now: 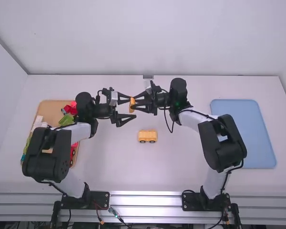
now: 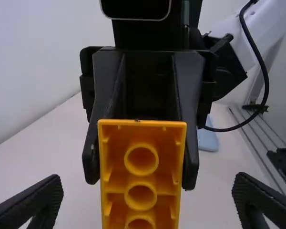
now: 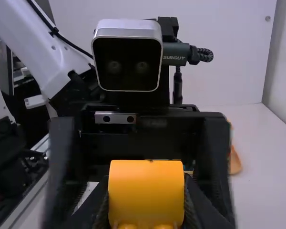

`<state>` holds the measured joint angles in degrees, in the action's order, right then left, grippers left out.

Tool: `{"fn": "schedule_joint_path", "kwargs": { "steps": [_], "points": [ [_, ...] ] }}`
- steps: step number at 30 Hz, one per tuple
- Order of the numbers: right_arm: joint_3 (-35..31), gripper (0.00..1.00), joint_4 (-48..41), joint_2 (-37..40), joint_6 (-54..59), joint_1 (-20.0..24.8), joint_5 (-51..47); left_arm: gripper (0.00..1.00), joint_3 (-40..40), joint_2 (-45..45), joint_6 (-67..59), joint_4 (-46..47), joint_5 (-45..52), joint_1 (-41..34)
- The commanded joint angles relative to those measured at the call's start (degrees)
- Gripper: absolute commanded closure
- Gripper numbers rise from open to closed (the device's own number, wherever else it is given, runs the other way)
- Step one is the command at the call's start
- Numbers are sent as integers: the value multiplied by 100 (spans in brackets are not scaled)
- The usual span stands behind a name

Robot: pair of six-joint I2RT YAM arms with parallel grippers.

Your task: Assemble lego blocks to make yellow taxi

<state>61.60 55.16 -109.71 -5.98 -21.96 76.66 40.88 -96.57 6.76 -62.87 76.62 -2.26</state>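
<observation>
Soft light, glare on metal rail (image 1: 145,199)

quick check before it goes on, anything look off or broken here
Nothing looks spilled or damaged. The yellow block sits sideways in the right claw, hollow underside facing the open left claw; odd for stacking, but possibly a handover.

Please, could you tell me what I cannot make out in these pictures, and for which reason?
- Left wrist view: one end of the yellow block, cut off by the bottom edge.
- High view: part of the wooden tray and its pieces, hidden by the left arm.
- High view: fine details of the small car, too small.
- Right wrist view: left tool's fingers, blurred.
</observation>
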Motion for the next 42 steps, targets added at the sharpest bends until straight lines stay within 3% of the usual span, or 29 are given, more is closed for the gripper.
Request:
{"fn": "schedule_joint_path", "kwargs": {
  "steps": [1, 5, 8, 10, 11, 13, 14, 15, 17, 18, 20, 27, 35, 42],
  "points": [
    [116, 86, 7, -66, -28, 24, -79, 1, 105, -9, 26, 72, 28, 4],
    [116, 94, -446, -59, -107, 151, -855, 1, 105, -9, -774, 1191, -221, 103],
    [125, 98, -1102, -22, 354, 195, -1408, 1, 105, -9, -1458, 2610, -1685, 199],
    [315, 100, -2116, 22, 846, 98, -1971, 1, 107, -9, -1926, 3567, -3526, 173],
    [369, 100, -2310, 22, 940, 76, -2057, 1, 109, -7, -1893, 3628, -3740, 173],
    [841, 100, -3783, 22, 1729, -120, -2732, 1, 133, 13, -1473, 3816, -4607, 262],
    [1217, 100, -4813, 22, 2304, -289, -3156, 1, 140, 92, -1360, 3847, -4719, 400],
    [1266, 100, -4937, 22, 2371, -310, -3204, 1, 138, 109, -1362, 3849, -4719, 424],
    [1987, 100, -6706, 20, 3464, -723, -4002, 1, 138, 494, -1093, 3965, -4732, 866],
    [1987, 100, -6706, 20, 3464, -723, -4002, 1, 138, 494, -1093, 3965, -4732, 866],
    [2409, 100, -7637, -7, 3998, -1176, -4892, 1, 138, 966, -931, 4188, -4957, 1366],
    [2973, 100, -8472, -520, 4356, -1759, -5807, 1, -4, 2234, -1399, 4760, -5501, 1971],
    [4306, 100, -9991, -1858, 4551, -2234, -6570, 1, -505, 3978, -1591, 5193, -5549, 2070],
    [4457, 100, -10216, -2264, 4852, -2542, -6942, 1, -964, 5143, -894, 5187, -6122, 2492]
  ]
}}
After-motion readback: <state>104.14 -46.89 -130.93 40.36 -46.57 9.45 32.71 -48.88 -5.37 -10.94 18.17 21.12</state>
